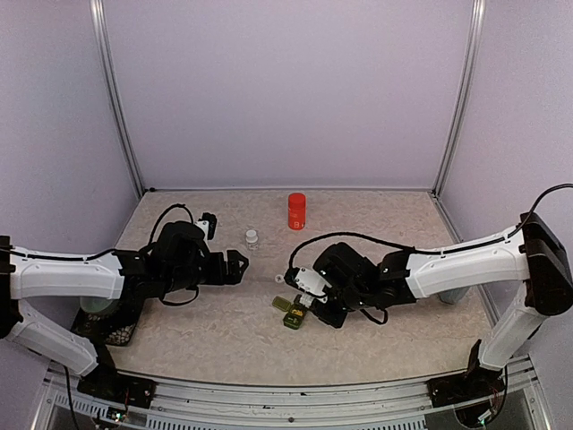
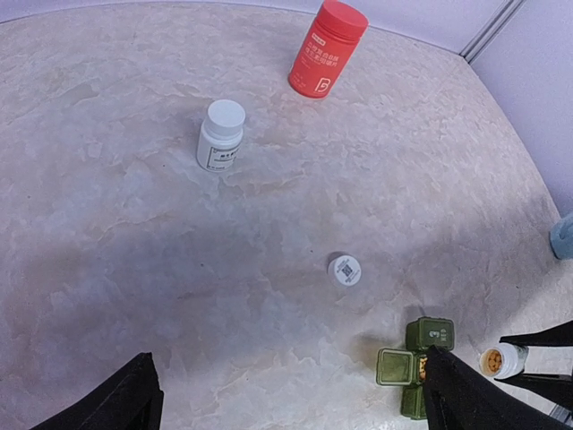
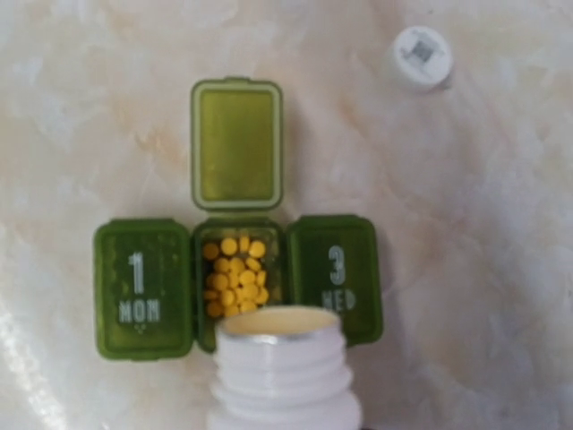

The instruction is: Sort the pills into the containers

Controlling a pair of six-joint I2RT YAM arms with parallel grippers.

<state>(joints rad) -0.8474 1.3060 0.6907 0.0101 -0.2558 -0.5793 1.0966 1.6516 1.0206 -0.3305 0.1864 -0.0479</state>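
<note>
White bottle (image 3: 285, 385) in right jaws, left jaws wide, marbled beige table (image 1: 233, 331), lilac walls (image 1: 286, 90)

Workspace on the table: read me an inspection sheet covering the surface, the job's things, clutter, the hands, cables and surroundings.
Surface: beige marbled tabletop, no spilled pills seen.
Job's things: green pill organiser, MON and WED lids shut, middle lid open with yellow pills inside; open white bottle with its mouth at the middle compartment.
Clutter: loose white cap, red bottle, small capped white bottle.
Hands: left hand open, empty, apart from the organiser; right hand shut on the white bottle.
Cables: black cables loop over each arm, clear of the organiser.
Surroundings: plain pale walls with metal corner posts.
</note>
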